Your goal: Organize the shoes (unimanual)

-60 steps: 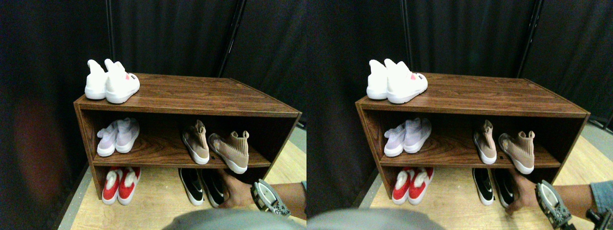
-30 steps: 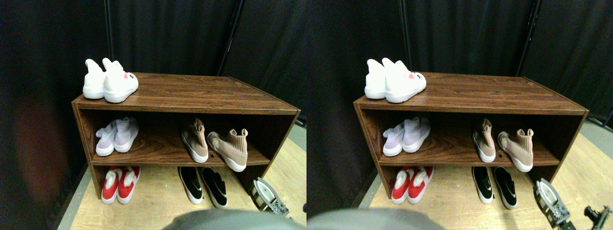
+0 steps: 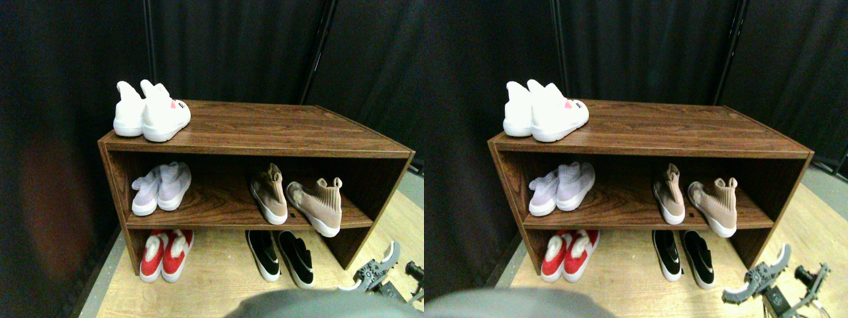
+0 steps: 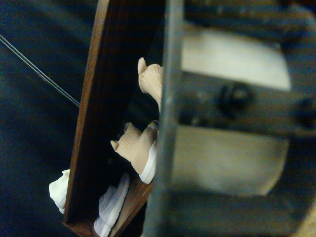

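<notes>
While right gripper [image 3: 377, 271] hangs spread wide, holding nothing, shoe rack [image 3: 265, 132] holds tan shoes [image 3: 295, 199] and lilac pair [image 3: 161, 189] mid-shelf — black slip-ons [image 3: 281, 255], red pair [image 3: 165, 255] underneath — white pair [image 3: 149, 112] on top

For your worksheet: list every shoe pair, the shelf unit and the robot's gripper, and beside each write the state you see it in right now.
White shoes: upright, side by side on top of the shelf unit.
Lilac shoes: side by side, middle shelf, left.
Tan sock-shoes: middle shelf, right; apart and splayed, one overhanging the front edge.
Red shoes: side by side on the floor level, left.
Black slip-ons: side by side on the floor level.
Right gripper: jaws open, holding nothing.
</notes>
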Robot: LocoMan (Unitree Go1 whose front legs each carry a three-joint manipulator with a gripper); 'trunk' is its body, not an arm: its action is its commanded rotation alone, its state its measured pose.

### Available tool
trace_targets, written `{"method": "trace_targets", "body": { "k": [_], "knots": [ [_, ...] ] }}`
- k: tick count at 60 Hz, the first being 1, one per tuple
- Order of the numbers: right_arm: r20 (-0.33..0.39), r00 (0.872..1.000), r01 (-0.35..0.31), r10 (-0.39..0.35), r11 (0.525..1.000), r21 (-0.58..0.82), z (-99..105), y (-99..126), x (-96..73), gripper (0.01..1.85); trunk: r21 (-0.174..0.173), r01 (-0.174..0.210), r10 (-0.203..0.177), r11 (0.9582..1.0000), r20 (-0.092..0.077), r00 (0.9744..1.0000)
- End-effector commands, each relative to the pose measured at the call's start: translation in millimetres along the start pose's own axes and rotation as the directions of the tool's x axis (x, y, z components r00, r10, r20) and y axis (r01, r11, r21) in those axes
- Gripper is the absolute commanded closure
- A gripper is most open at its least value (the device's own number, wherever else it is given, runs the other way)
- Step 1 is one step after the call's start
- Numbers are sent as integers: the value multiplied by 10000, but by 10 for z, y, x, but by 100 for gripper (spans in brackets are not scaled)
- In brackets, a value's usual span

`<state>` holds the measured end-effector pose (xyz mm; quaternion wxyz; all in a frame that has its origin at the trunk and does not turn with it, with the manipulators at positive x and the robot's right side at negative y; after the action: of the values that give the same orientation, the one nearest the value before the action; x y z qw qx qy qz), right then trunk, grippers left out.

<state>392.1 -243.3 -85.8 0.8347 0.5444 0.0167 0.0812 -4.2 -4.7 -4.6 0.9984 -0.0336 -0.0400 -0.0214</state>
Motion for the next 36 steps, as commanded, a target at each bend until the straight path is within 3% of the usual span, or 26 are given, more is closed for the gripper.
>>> {"method": "trace_targets", "body": {
  "k": [1, 13, 27, 36],
  "knots": [
    [248, 9996, -117, 118, 9999, -37, 33, 15, 38, 2, -188, -106, 102, 9998, -238, 9997],
    [270, 9996, 72, -72, 10000, 17, 61, 18, 125, 2, -201, -148, 144, 9997, -245, 9996],
    [266, 9989, 357, -377, 9968, 713, 67, -61, 385, 1, -246, -313, 305, 9992, -290, 9991],
    [533, 9960, 699, -713, 9971, 285, 59, -136, 494, 1, -261, -399, 390, 9989, -324, 9987]
  ]
}}
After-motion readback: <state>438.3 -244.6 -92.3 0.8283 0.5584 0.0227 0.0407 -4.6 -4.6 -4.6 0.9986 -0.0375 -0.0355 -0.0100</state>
